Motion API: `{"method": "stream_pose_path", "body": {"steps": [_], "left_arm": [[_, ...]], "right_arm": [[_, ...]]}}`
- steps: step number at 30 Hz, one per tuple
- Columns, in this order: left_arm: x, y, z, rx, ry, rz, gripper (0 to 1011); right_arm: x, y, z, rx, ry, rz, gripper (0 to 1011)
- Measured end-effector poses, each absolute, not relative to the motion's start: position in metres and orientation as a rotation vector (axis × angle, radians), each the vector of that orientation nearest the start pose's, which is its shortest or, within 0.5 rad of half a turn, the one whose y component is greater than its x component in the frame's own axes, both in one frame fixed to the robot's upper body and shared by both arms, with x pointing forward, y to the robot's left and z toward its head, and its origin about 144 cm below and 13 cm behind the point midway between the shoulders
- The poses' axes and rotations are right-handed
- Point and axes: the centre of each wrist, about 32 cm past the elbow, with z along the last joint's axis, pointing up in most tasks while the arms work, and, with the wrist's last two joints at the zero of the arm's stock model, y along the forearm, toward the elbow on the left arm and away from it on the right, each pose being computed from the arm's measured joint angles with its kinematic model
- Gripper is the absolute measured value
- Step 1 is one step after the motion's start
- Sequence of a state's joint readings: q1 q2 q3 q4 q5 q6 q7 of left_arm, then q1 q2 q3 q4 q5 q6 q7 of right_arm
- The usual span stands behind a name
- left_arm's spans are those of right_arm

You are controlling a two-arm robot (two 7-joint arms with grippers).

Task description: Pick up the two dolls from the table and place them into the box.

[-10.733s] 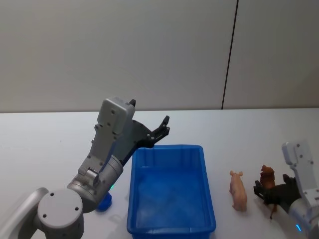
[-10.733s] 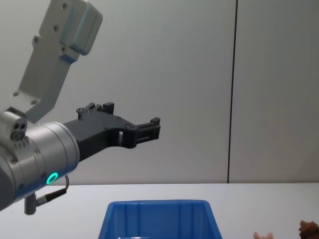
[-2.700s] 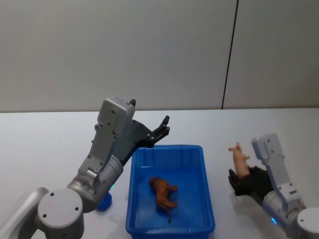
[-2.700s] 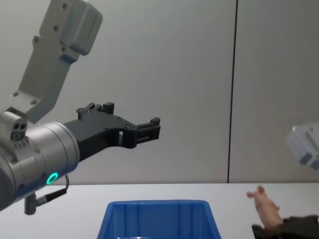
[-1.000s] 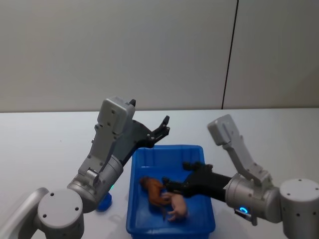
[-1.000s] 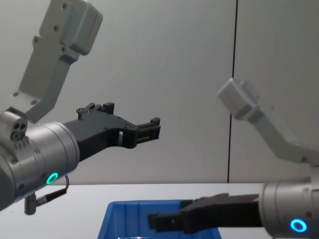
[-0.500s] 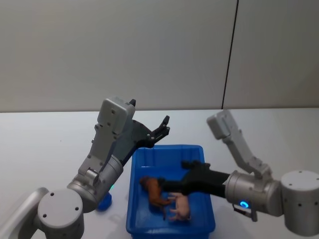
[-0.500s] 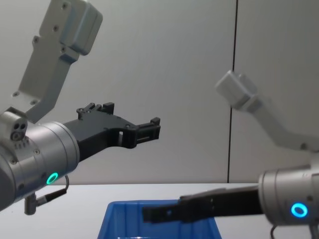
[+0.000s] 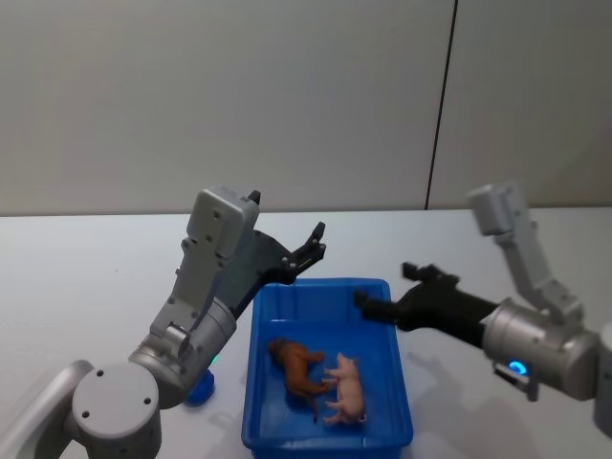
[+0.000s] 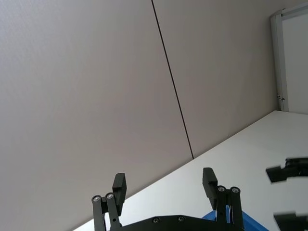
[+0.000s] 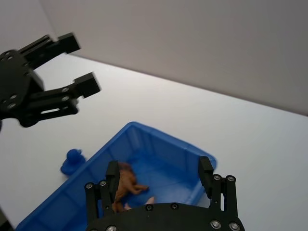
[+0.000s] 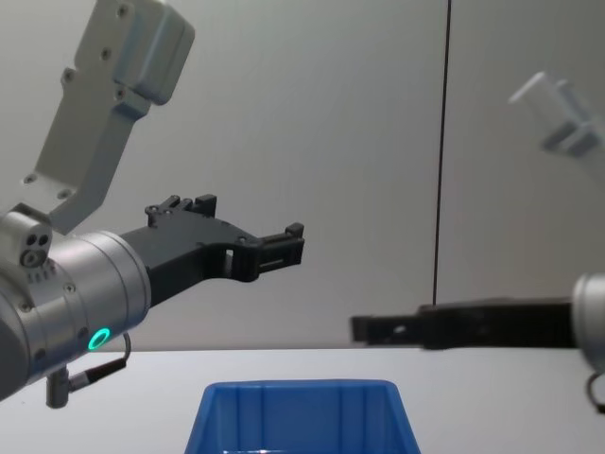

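Observation:
Both dolls lie inside the blue box (image 9: 258,378): the reddish-brown one (image 9: 296,368) toward its left, the pale pink one (image 9: 346,387) right beside it. In the right wrist view the brown doll (image 11: 126,180) shows on the box floor (image 11: 163,166) between my fingers (image 11: 111,175). My right gripper (image 9: 384,285) is open and empty, hovering over the box's far right corner, apart from both dolls. My left gripper (image 9: 311,244) is open and empty, held raised above the box's far left edge. From the chest view the box rim (image 12: 298,388) sits below both grippers.
A small blue object (image 9: 199,387) stands on the white table (image 9: 76,287) just left of the box, also seen in the right wrist view (image 11: 72,161). A plain wall with a dark vertical seam (image 9: 440,105) is behind.
My right gripper has risen out of the box and pulled back to the right, leaving the pink doll lying beside the brown one. The left arm has stayed still.

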State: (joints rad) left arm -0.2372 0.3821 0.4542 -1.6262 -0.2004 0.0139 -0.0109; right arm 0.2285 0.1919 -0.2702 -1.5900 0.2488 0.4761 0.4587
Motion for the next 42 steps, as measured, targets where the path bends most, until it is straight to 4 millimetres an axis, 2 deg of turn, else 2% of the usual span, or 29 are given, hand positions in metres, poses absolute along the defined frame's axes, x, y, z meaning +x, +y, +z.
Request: {"method": "stream_pose_path", "body": {"steps": [8, 18, 33, 42], "left_arm": [[0.493, 0.200, 1.206, 0.061, -0.269, 1.112, 1004], [0.492, 0.216, 1.209, 0.073, -0.215, 1.101, 1004], [0.463, 0.245, 1.205, 0.158, -0.024, 1.196, 1004], [0.443, 0.260, 1.194, 0.237, 0.113, 1.261, 1004]], "right_arm": [[0.503, -0.220, 1.215, -0.138, 0.200, -0.943, 1001], [0.498, -0.249, 1.218, -0.079, 0.166, -1.082, 1001], [0.492, -0.295, 1.222, 0.020, 0.109, -1.325, 1001], [0.491, -0.320, 1.223, 0.073, 0.079, -1.444, 1001]]}}
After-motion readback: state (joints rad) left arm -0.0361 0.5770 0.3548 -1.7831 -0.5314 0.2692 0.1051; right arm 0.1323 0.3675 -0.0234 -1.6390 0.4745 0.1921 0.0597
